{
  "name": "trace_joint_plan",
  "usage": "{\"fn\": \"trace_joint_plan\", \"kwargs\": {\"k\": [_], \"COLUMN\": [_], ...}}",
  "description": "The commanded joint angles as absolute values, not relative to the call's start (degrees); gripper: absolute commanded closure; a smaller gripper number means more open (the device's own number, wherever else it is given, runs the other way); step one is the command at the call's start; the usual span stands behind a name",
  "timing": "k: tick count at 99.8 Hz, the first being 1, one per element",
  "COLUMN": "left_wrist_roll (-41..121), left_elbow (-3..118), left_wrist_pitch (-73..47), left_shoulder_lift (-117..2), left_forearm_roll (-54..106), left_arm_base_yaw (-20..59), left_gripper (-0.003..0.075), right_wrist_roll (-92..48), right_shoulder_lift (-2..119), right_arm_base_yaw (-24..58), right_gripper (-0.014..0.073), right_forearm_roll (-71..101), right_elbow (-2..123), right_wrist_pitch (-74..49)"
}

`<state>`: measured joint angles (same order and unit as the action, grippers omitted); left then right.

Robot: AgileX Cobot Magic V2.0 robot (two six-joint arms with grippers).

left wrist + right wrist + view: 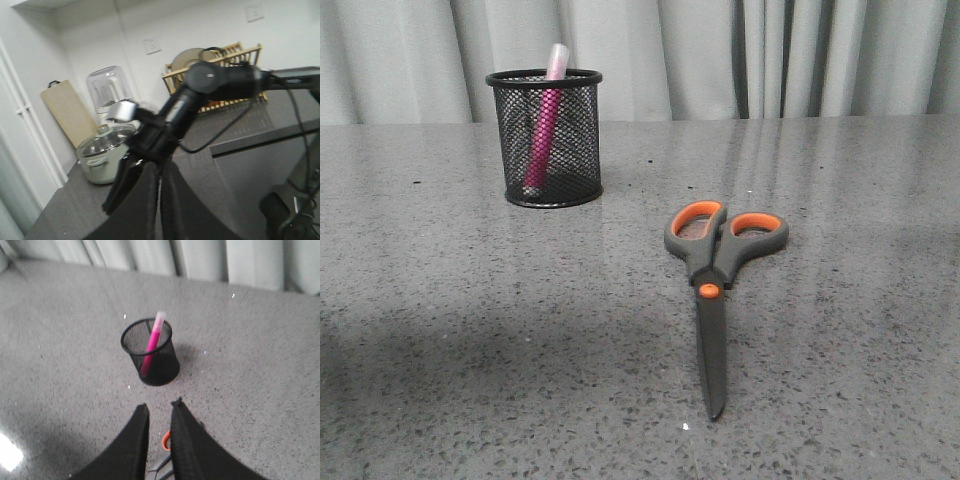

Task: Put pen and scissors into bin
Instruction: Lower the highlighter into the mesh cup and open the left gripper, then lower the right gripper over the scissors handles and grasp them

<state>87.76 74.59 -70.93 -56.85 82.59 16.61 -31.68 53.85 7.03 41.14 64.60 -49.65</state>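
The bin [576, 140] stands upright at the back left of the grey table. The pen [545, 125] leans inside it, pale cap up above the rim. The scissors [713, 265] lie flat and closed on the table, right of the bin and nearer, handles towards the back. No gripper shows in the front view. My right gripper [159, 404] hangs mostly shut and empty above the scissors; an orange loop [165, 440] shows between its fingers, with the bin [162, 365] and pen [152, 342] beyond. My left gripper [161, 167] is shut, empty and faces away from the table.
Grey curtains [720, 50] hang behind the table. The left wrist view shows a dark arm [215, 80], a lidded pot [102, 155], a wooden dish rack [230, 55] and a cutting board [65, 112] against a wall.
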Motion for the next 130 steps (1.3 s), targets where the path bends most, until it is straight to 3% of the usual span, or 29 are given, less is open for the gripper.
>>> {"fn": "trace_joint_plan", "kwargs": {"k": [1,21,46,61,90,130], "left_wrist_roll": [86.5,83.4,78.7,77.4,77.2,77.2], "left_elbow": [76.2,76.2,76.2,74.9,68.0,60.1], "left_wrist_pitch": [-68.2,-65.6,-64.7,-64.8,-64.4,-60.3], "left_shoulder_lift": [-54.1,-51.7,-51.5,-49.1,-38.8,-28.9], "left_forearm_roll": [82.1,74.7,72.9,72.8,72.8,73.4], "left_arm_base_yaw": [19.7,21.4,21.4,21.4,21.4,23.5], "left_gripper": [0.0739,0.0739,0.0739,0.0739,0.0739,0.0739], "right_wrist_roll": [-32.4,-25.1,-1.8,12.5,21.5,30.7], "right_shoulder_lift": [55.7,61.7,73.0,80.3,87.5,89.4], "right_arm_base_yaw": [10.2,20.3,35.5,40.1,40.3,40.3], "right_gripper": [0.0526,0.0526,0.0526,0.0480,0.0199,0.0195], "right_forearm_roll": [39.3,14.9,-20.9,-17.4,-9.5,-6.8], "right_elbow": [66.7,72.3,84.3,87.2,87.2,79.7], "right_wrist_pitch": [-44.5,-42.5,-58.1,-60.9,-63.1,-64.1]}}
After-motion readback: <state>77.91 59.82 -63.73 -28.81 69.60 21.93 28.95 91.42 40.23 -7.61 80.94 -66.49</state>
